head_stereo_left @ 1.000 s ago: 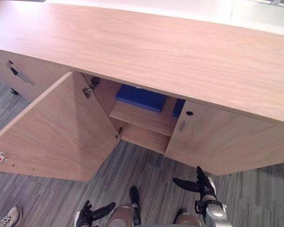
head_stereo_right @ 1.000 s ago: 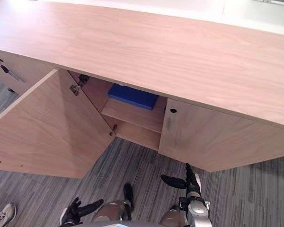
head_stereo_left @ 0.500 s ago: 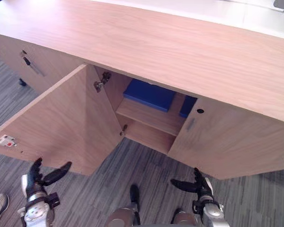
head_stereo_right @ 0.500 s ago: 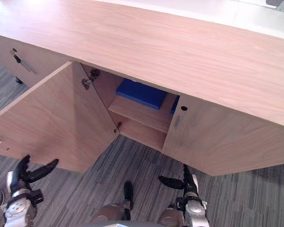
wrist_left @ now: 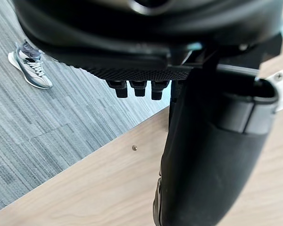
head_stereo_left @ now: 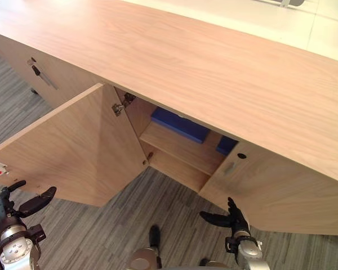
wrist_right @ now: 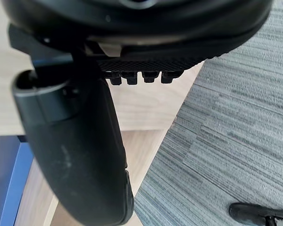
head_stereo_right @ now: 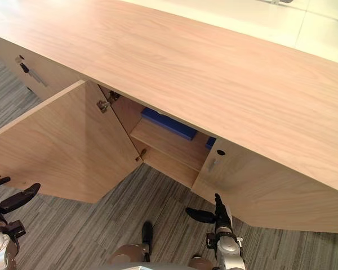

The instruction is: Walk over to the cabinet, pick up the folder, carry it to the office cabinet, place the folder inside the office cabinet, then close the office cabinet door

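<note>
Left hand [head_stereo_left: 14, 211], empty and spread open, hovers beside the open cabinet door [head_stereo_left: 73, 152]; right hand [head_stereo_left: 235, 224], likewise slack, hangs low. Beyond, the blue folder [head_stereo_left: 179, 125] lies flat on the shelf [head_stereo_left: 170, 144]; the stiff hinged door should swing lightly, pushed near its free edge

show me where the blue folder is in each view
Left eye view: blue folder on the shelf inside the open cabinet, mid-picture.
Right eye view: folder on the same shelf, mid-picture.
Right wrist view: blue patch past the right hand's thumb, likely the folder.
Left wrist view: faces the open door and carpet instead.
Shared landmark: the open door, left of the folder in both eye views.
</note>
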{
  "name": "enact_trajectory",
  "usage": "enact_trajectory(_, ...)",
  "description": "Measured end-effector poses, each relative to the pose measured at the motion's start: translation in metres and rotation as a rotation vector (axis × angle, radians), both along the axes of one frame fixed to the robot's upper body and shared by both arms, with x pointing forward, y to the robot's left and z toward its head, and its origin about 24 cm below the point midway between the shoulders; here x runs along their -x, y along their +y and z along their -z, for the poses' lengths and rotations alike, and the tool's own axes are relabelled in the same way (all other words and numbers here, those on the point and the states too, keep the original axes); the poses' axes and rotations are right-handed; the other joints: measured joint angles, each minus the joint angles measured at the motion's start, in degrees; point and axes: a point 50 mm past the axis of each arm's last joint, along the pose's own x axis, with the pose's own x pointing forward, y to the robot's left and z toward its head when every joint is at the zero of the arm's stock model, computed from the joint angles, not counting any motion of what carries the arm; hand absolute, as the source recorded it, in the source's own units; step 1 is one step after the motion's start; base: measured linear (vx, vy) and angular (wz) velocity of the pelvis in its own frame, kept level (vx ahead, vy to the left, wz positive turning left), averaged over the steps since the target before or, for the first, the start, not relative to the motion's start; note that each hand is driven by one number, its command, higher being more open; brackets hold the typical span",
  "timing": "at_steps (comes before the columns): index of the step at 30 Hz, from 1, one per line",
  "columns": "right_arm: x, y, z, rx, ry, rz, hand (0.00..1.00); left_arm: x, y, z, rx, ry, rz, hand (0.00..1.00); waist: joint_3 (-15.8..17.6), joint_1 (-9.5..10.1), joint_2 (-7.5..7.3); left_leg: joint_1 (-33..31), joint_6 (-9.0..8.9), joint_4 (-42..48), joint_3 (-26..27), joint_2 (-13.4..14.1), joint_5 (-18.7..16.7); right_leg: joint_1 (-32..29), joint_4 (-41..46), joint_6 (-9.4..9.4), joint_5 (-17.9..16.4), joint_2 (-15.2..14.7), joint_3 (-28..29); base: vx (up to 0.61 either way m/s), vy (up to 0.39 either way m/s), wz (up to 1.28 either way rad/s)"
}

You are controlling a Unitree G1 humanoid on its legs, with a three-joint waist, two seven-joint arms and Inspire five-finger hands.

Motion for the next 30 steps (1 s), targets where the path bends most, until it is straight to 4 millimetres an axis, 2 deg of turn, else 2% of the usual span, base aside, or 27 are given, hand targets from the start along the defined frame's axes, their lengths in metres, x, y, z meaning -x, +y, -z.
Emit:
enact_trajectory(6, 0.007, 0.003, 0.006, -0.002, 0.039, -0.017, 1.0, 0.002, 0.001, 0.003, 0.002, 0.012, -0.013, 1.0, -0.39, -0.03, 0.09, 0.0, -0.95, -0.34, 0.16, 0.57, 0.13, -0.46, -0.02, -0.01, -0.01, 0.59, 1.22, -0.08, -0.019, -0.09)
enact_trajectory(10, 0.017, 0.006, 0.011, -0.003, 0.072, -0.031, 1.0, 0.011, -0.003, 0.018, 0.055, 0.031, -0.056, 1.0, -0.43, -0.1, 0.11, -0.11, -1.98, -0.39, 0.26, 0.4, 0.01, -0.52, -0.45, -0.43, -0.37, 0.27, 1.28, -0.15, 0.006, -0.07)
enact_trajectory(14, 0.032, 0.005, 0.017, -0.008, 0.119, -0.027, 1.0, 0.036, -0.005, 0.038, 0.148, 0.039, -0.181, 1.0, -0.75, -0.29, 0.03, -0.7, -2.25, -0.39, -1.04, -0.61, 0.33, -0.25, -1.27, -0.32, -2.88, -0.25, 0.7, -0.13, 0.002, 0.13)
enact_trajectory(17, 0.045, 0.005, 0.021, -0.006, 0.155, -0.039, 1.0, 0.061, 0.003, 0.038, 0.16, 0.031, -0.272, 1.0, -1.66, -0.12, -0.31, -1.25, -2.36, -0.38, -2.1, -0.56, 0.43, -0.06, -1.35, -0.18, -3.67, -0.1, -0.31, -0.04, -0.023, 0.22)
enact_trajectory(20, 0.046, 0.004, 0.021, -0.001, 0.158, -0.037, 1.0, 0.077, 0.006, 0.04, 0.184, -0.001, -0.357, 1.0, -2.06, 0.14, -0.6, -1.67, -2.3, -0.37, -3.17, -1.1, 0.4, 0.16, -1.4, -0.32, -4.12, -0.33, -1.21, 0.05, -0.028, 0.2)
enact_trajectory(24, 0.046, 0.006, 0.021, -0.003, 0.158, -0.043, 1.0, 0.069, 0.008, 0.029, 0.149, -0.047, -0.346, 1.0, -2.58, 0.56, -1.32, -1.73, -2.08, -0.33, -5.0, -2.29, 0.54, 1.5, -1.71, 0.19, -3.78, -0.95, -2.79, 0.12, -0.028, 0.29)
enact_trajectory(27, 0.037, 0.006, 0.018, -0.001, 0.131, -0.052, 1.0, 0.049, 0.014, 0.006, 0.075, -0.108, -0.277, 1.0, -2.78, 1.01, -1.5, -1.68, -1.99, -0.02, -5.63, -2.48, 0.44, 1.83, -1.57, 0.25, -3.68, -0.81, -2.2, 0.13, -0.046, 0.15)
enact_trajectory(29, 0.033, 0.009, 0.017, 0.0, 0.119, -0.069, 1.0, 0.024, 0.016, -0.012, 0.006, -0.123, -0.167, 1.0, -2.81, 0.98, -1.46, -1.04, -1.99, -0.01, -5.72, -1.5, 0.44, 1.59, 0.57, -0.04, -3.49, -0.14, -1.48, 0.07, -0.056, 0.12)
enact_trajectory(30, 0.032, 0.01, 0.017, -0.001, 0.119, -0.075, 1.0, 0.019, 0.015, -0.015, -0.008, -0.126, -0.14, 1.0, -2.82, 0.97, -1.41, -0.78, -1.99, -0.01, -5.7, -1.14, 0.44, 1.49, 1.13, -0.37, -3.24, 0.15, -1.25, 0.04, -0.05, -0.01)
